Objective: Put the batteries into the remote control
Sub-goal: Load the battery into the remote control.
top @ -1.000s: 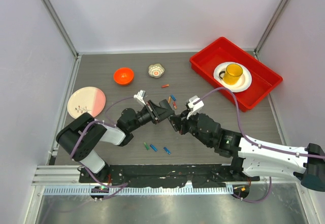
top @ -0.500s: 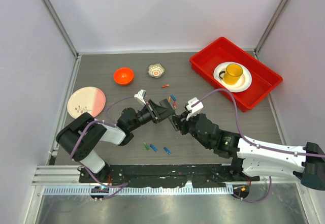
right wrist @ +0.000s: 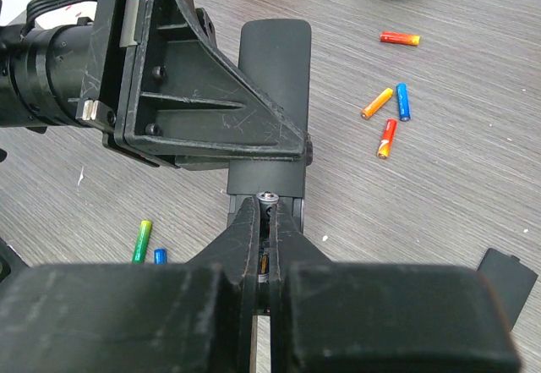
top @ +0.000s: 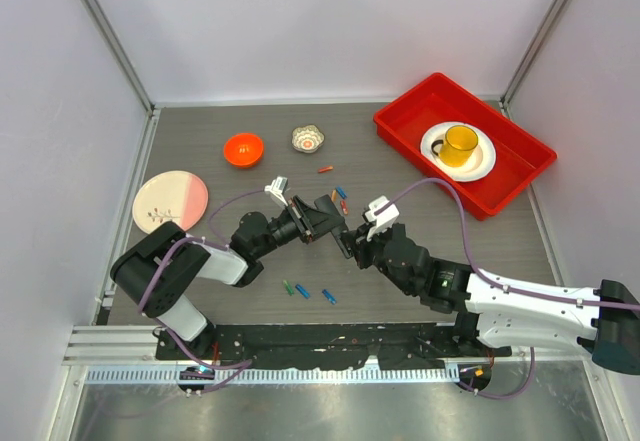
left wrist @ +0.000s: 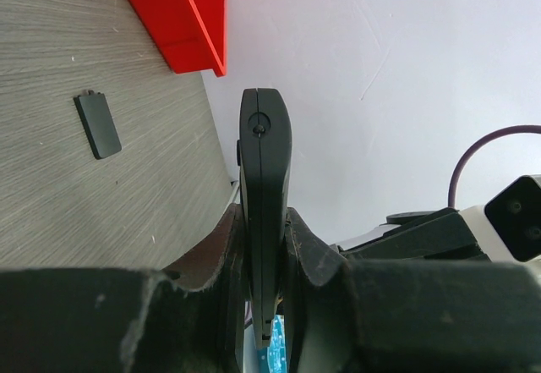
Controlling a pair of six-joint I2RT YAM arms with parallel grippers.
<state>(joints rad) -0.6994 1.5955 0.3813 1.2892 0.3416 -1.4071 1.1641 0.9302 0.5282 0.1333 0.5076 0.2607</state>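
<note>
Left wrist: left gripper point(left wrist: 264, 246) clamps remote point(left wrist: 265, 161) edge-on; cover point(left wrist: 97, 124) lies apart, ahead of it.
Right wrist: right gripper point(right wrist: 268, 216) pinches battery point(right wrist: 268, 196), tip against the remote just ahead. Push straight in along its length, left holding rigid.
Top: right has crept closer to left since 1 s ago; loose batteries point(top: 341, 193) just beyond both.

Only the metal tip of a battery point(right wrist: 268, 196) shows between the pinched fingers of the right gripper point(right wrist: 264, 221); its body is hidden. Just ahead of that claw, the left gripper point(right wrist: 283, 140) covers the middle of the remote control point(right wrist: 274, 52). Off to the claw's right, its own housing cuts off part of a black cover point(right wrist: 509, 273).
</note>
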